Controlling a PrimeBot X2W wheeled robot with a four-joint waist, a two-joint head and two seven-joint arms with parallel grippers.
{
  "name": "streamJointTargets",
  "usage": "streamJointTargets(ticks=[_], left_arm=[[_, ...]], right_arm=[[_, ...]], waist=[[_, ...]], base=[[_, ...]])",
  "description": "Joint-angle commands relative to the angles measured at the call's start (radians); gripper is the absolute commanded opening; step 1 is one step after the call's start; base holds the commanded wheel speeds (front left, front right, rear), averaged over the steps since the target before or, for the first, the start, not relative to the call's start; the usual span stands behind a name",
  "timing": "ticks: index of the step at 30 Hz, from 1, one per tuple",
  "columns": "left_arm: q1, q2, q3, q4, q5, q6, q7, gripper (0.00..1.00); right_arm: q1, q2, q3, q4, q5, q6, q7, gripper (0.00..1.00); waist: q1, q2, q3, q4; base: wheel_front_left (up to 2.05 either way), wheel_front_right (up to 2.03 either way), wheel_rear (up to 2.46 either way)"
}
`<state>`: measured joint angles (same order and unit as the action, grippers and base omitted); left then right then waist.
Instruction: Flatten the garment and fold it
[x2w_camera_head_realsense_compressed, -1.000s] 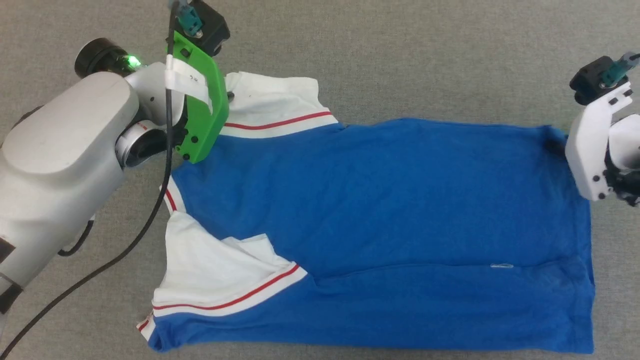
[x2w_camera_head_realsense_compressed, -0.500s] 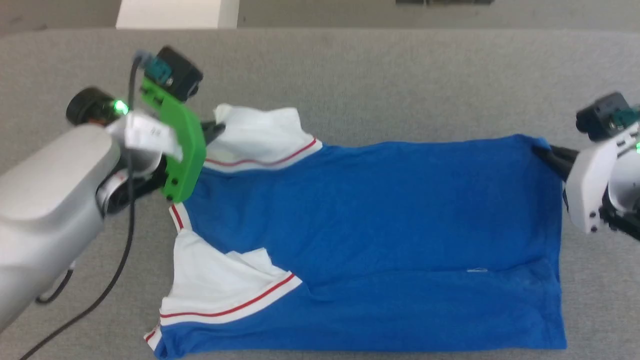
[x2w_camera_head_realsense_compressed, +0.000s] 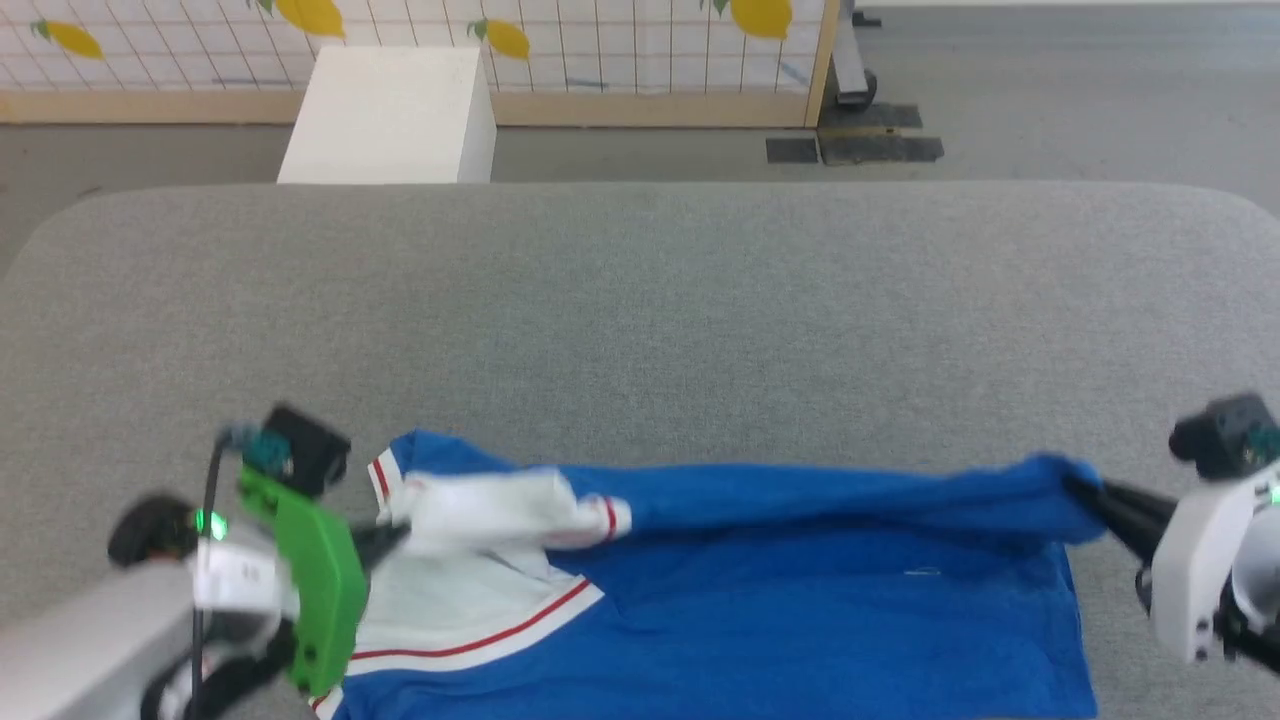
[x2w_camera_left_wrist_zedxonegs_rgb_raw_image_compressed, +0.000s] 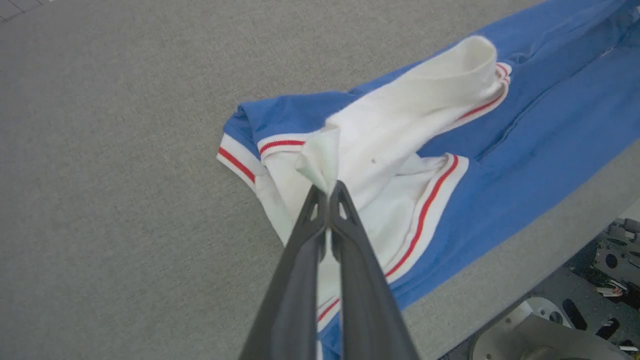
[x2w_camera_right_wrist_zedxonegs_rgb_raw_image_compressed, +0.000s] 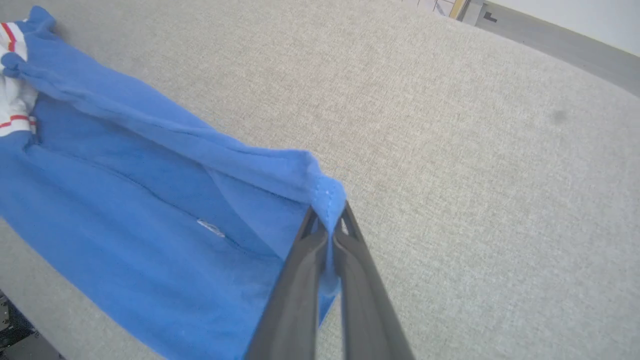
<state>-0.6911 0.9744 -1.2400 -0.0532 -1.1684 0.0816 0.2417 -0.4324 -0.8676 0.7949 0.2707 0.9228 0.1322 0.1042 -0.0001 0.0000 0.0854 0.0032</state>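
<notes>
The garment (x2w_camera_head_realsense_compressed: 800, 610), a blue T-shirt with white sleeves and red stripe trim, lies along the near part of the grey table (x2w_camera_head_realsense_compressed: 640, 320). Its far edge is lifted off the surface and stretched between both grippers. My left gripper (x2w_camera_head_realsense_compressed: 385, 540) is shut on the white sleeve (x2w_camera_left_wrist_zedxonegs_rgb_raw_image_compressed: 400, 110), with the fabric bunched at the closed tips of that gripper (x2w_camera_left_wrist_zedxonegs_rgb_raw_image_compressed: 328, 187). My right gripper (x2w_camera_head_realsense_compressed: 1085, 490) is shut on the blue hem corner (x2w_camera_right_wrist_zedxonegs_rgb_raw_image_compressed: 327, 192), the cloth pinched at its tips (x2w_camera_right_wrist_zedxonegs_rgb_raw_image_compressed: 327, 220). The garment's (x2w_camera_right_wrist_zedxonegs_rgb_raw_image_compressed: 125, 200) lower layer rests flat.
Broad bare grey table surface stretches beyond the garment to the rounded far edge. Past it a white box (x2w_camera_head_realsense_compressed: 390, 115) stands on the floor before a tiled wall with lemon prints. The table's near edge and part of my base (x2w_camera_left_wrist_zedxonegs_rgb_raw_image_compressed: 550, 330) lie close below the shirt.
The head camera has tilted up, now showing the table's far edge and the room. The right gripper closed on the hem corner, and both grippers raised the shirt's far edge off the table.
</notes>
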Motion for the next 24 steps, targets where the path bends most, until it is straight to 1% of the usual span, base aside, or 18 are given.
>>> streamJointTargets(ticks=[1,4,7,13,14,15,16,17,20,21,24], left_arm=[[0.042,0.005,-0.003,-0.007,-0.017,0.014,-0.016,0.0],[0.105,-0.002,-0.011,-0.005,-0.031,0.03,-0.034,0.0],[0.158,-0.03,-0.017,0.022,-0.049,0.038,-0.051,0.0],[0.206,-0.101,-0.017,0.12,-0.077,0.021,-0.082,0.0],[0.206,-0.111,-0.017,0.138,-0.074,0.017,-0.089,0.0],[0.208,-0.119,-0.017,0.15,-0.074,0.014,-0.096,0.0],[0.209,-0.127,-0.012,0.162,-0.071,0.013,-0.113,0.58],[0.209,-0.13,-0.006,0.171,-0.065,0.015,-0.133,1.0],[0.211,-0.125,0.01,0.194,-0.035,0.024,-0.203,1.0],[0.211,-0.122,0.016,0.193,-0.022,0.033,-0.225,1.0],[0.22,-0.115,0.057,0.177,0.005,0.082,-0.336,1.0]], right_arm=[[0.038,0.007,-0.013,-0.005,0.005,-0.002,-0.001,0.0],[0.098,0.025,-0.027,-0.002,0.0,-0.002,0.014,0.0],[0.145,0.049,-0.025,0.013,-0.01,-0.002,0.037,0.0],[0.186,0.111,-0.015,0.074,-0.039,-0.002,0.061,0.0],[0.189,0.124,-0.02,0.086,-0.037,-0.002,0.064,0.02],[0.192,0.133,-0.023,0.089,-0.032,-0.002,0.066,0.42],[0.191,0.139,-0.034,0.089,-0.031,-0.002,0.058,1.0],[0.189,0.142,-0.043,0.088,-0.035,-0.002,0.051,1.0],[0.185,0.127,-0.072,0.062,-0.067,-0.002,0.034,1.0],[0.185,0.121,-0.086,0.049,-0.073,-0.002,0.029,1.0],[0.183,0.09,-0.138,-0.017,-0.104,-0.002,0.026,1.0]], waist=[[0.0001,0.0,-0.007,0.004],[0.0001,0.0,-0.004,0.006],[0.0001,0.0,0.003,0.01],[0.0001,0.0,0.019,0.016],[0.0001,0.0,0.017,0.017],[0.0001,0.0,0.015,0.017],[0.0001,0.0,0.01,0.017],[0.0001,0.0,0.006,0.016],[0.0001,0.0,-0.016,0.014],[0.0001,0.0,-0.024,0.013],[0.0001,0.0,-0.044,0.007]], base=[[0.0,0.0,0.0],[0.0,0.0,0.0],[0.0,0.0,0.0],[0.0,0.0,0.0],[0.0,0.0,0.0],[0.0,0.0,0.0],[0.0,0.0,0.0],[0.0,0.0,0.0],[0.0,0.0,0.0],[0.0,0.0,0.0],[0.0,0.0,0.0]])
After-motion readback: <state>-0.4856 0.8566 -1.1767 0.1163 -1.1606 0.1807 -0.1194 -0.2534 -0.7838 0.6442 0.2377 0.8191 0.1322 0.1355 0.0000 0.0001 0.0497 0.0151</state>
